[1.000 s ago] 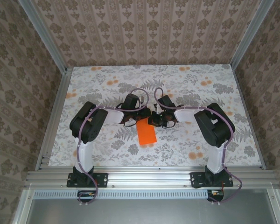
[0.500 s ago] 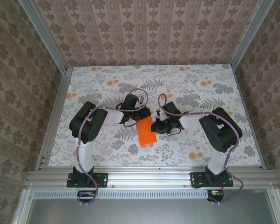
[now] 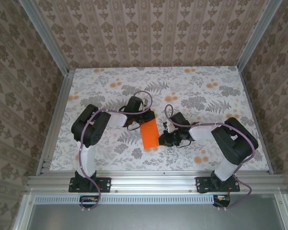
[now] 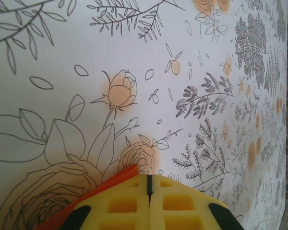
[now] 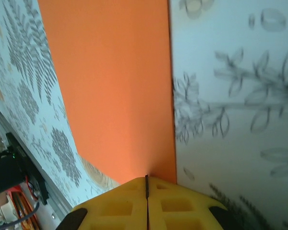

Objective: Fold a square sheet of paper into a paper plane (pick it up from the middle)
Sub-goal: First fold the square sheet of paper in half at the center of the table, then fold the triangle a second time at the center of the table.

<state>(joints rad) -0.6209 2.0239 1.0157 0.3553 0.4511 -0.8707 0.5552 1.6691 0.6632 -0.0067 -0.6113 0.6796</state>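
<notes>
Your folded orange paper lies flat between the arms; the left gripper, clenched, pins its far end; the right gripper, clenched too, presses its right edge, probably to sharpen the crease.

Bright, even light; soft shadows

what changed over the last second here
The right gripper slid along the right edge of the orange paper, from its far end toward the near side of the table, and that arm's elbow swung outward. Its jaws stayed shut. The left gripper stayed shut at the paper's far end, and the paper did not visibly shift.
</notes>
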